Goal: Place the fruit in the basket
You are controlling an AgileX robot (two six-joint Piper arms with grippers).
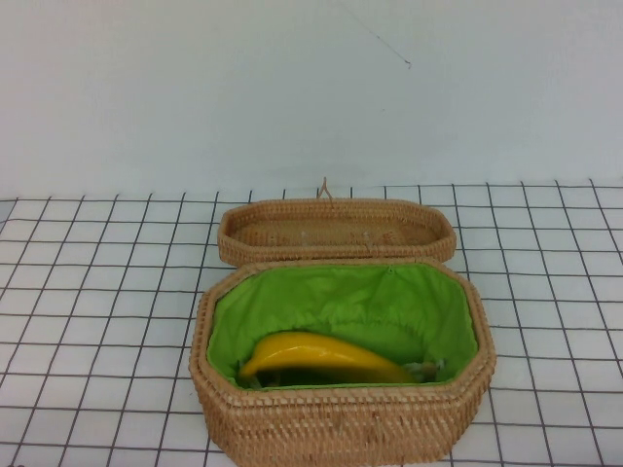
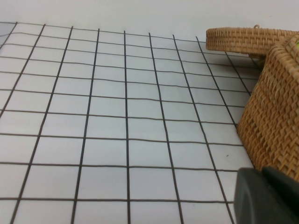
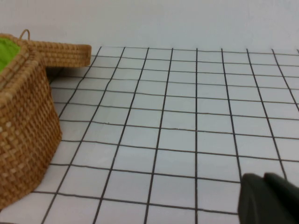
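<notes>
The yellow banana [image 1: 321,357] lies inside the deep tan wicker basket [image 1: 341,423] with green lining, near its front wall. Neither gripper shows in the high view. My left gripper [image 2: 264,171] is shut and empty, high over the table beside the basket's left wall [image 2: 275,121]. My right gripper [image 3: 265,178] is shut and empty, high over the table, well to the right of the basket [image 3: 23,126].
The shallow unlined wicker lid [image 1: 336,230] with a small loop lies just behind the basket; it also shows in the left wrist view [image 2: 243,39] and the right wrist view [image 3: 58,53]. The white table has a black grid [image 1: 88,292].
</notes>
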